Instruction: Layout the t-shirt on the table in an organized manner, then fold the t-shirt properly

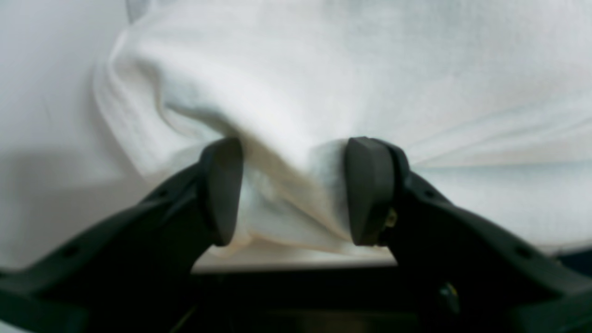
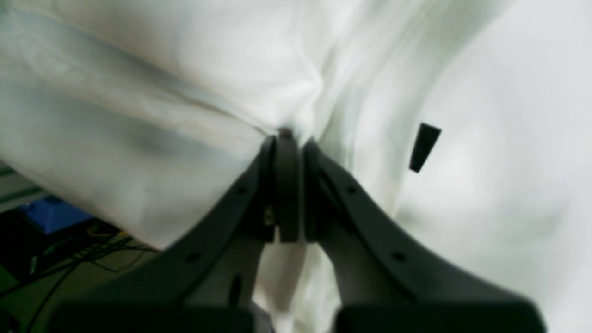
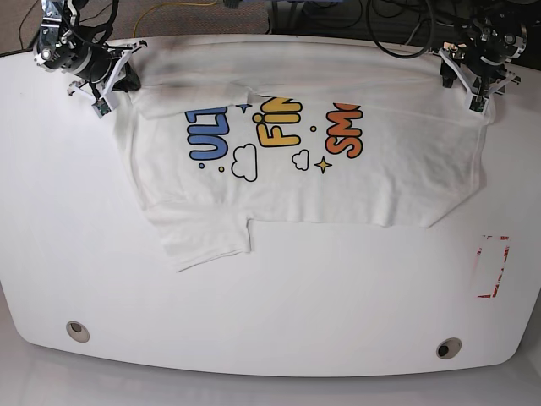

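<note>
We see shirt point(image 3: 304, 169) spread across far half of table point(image 3: 254, 338), print up, one sleeve askew. Right gripper point(image 2: 289, 138) clamped on shirt edge; left gripper point(image 1: 293, 189) spread apart around bunched hem. We judge layout done, folding begun.

The base camera looked almost straight down from well above, taking in the whole table point(image 3: 270, 296) and the spread t-shirt point(image 3: 296, 169), with an arm at each far corner. Each wrist camera sat close behind its own gripper, the left gripper point(image 1: 293, 192) and the right gripper point(image 2: 290, 185), and looked along the fingers at blurred white cloth filling most of the frame. All three views shared the t-shirt's far edge at those two corners.
</note>
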{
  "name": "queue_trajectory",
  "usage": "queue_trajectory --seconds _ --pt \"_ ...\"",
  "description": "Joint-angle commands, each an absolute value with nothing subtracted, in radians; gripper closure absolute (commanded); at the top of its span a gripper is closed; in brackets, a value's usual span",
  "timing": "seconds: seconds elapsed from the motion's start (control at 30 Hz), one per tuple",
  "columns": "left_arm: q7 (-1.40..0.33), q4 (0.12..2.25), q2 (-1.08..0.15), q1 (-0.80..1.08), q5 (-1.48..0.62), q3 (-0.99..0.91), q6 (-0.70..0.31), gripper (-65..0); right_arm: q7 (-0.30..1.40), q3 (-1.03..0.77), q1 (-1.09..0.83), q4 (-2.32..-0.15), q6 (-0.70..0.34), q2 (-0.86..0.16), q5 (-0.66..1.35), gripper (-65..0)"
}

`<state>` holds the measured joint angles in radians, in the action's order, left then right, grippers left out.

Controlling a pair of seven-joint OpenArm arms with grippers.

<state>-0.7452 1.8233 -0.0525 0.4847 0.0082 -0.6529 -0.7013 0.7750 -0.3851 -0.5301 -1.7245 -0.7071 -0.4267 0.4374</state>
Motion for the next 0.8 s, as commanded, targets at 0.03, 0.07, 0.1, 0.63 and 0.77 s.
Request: queue_trajectory --seconds 0.03,0.07,0.1,0.63,0.77 --pt "-0.794 1.85 -0.059 0.486 0.053 -0.673 -0.698 -33.2 0.786 -0.397 -0.547 -1.774 -0.698 -0.438 0.418 -9.0" --pt "-0.812 1.854 -0.061 0.483 0.053 -0.674 -0.698 -34.7 0.786 -0.397 -0.549 -1.791 -0.698 -0.437 0.415 -14.9" --pt "-0.822 1.856 -0.061 0.478 0.051 -0.674 -0.698 -36.1 0.786 -0.397 -0.55 -1.801 -0.698 -0.437 0.415 -18.5" --pt "-0.898 1.985 -0.067 0.421 0.022 -0.682 -0.698 -46.0 0.878 -0.516 -0.541 -2.002 -0.698 -0.38 0.421 -39.2" --pt "-0.898 1.992 -0.071 0.423 -0.033 -0.69 -0.698 -45.8 0.895 -0.526 -0.501 -2.015 -0.698 -0.38 0.424 -37.9"
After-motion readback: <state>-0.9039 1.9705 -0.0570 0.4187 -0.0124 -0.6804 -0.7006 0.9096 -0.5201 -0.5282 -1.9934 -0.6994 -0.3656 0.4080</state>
